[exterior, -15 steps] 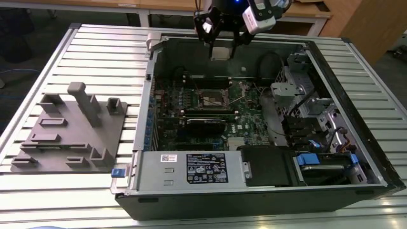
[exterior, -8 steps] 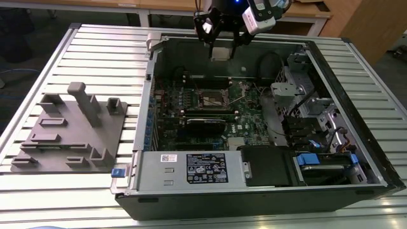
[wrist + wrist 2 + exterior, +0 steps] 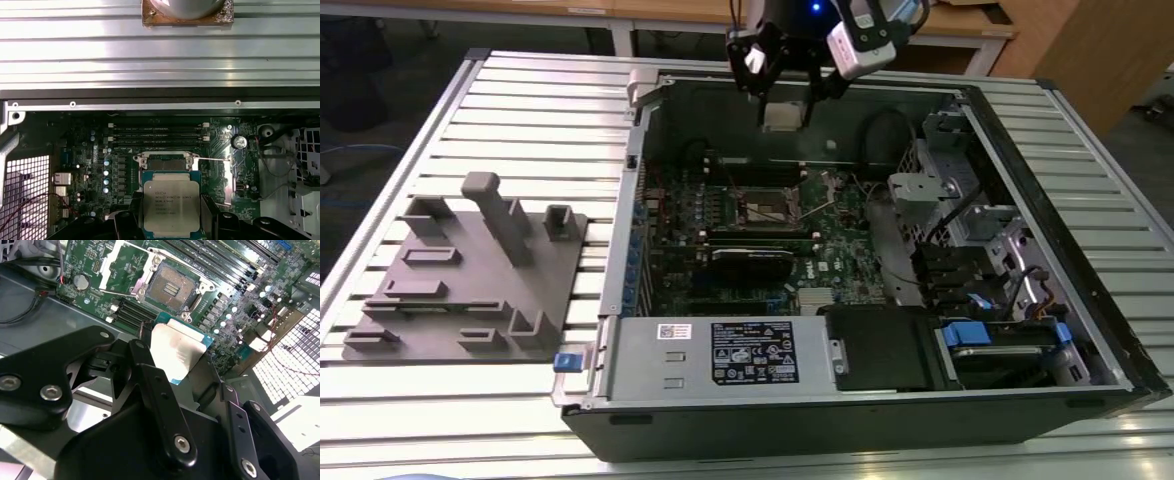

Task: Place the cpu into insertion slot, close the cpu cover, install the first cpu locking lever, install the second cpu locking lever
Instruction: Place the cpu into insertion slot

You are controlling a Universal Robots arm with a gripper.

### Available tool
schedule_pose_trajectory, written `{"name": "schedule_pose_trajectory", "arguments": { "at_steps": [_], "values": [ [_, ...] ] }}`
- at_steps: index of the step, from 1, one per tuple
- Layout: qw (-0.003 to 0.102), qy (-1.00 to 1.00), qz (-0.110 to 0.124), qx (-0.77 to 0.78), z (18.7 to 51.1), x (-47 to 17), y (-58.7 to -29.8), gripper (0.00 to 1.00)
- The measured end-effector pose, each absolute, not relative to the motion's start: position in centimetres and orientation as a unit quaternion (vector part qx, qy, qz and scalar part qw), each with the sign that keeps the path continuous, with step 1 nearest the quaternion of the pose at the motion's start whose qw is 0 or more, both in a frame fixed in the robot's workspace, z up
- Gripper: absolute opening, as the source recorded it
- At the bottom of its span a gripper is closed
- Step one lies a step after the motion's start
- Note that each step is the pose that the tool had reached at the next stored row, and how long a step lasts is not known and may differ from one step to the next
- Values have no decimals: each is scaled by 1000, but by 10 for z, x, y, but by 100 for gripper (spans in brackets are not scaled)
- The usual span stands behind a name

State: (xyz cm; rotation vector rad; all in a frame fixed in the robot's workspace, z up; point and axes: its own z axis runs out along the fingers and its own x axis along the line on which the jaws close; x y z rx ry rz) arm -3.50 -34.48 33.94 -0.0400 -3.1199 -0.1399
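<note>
Claw (image 3: 179, 365) grips the cpu (image 3: 180, 347) by its edges, well above the open insertion slot (image 3: 172, 287); a tilted or offset descent could damage the socket contacts.

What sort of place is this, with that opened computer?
Probably a robotics lab or workshop: an open black desktop computer case lies on a ribbed aluminium table, and the arm's pincer holds a flat silver-grey square cpu above its green motherboard.

A counter (image 3: 520, 100) of ribbed silvery metal slats spreads wide, with glare along its ridges. Behind it stand pale wooden desks (image 3: 667, 12) and, at the exterior view's right, a wooden cabinet (image 3: 1087, 45) — the floor (image 3: 414, 45) is dark.
</note>
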Motion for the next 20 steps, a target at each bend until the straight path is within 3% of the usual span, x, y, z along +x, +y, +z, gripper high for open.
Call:
{"name": "schedule_pose_trajectory", "arguments": {
  "at_steps": [20],
  "values": [
    [9,-999,-45,-13,331,-35,-345,54]
  ]
}}
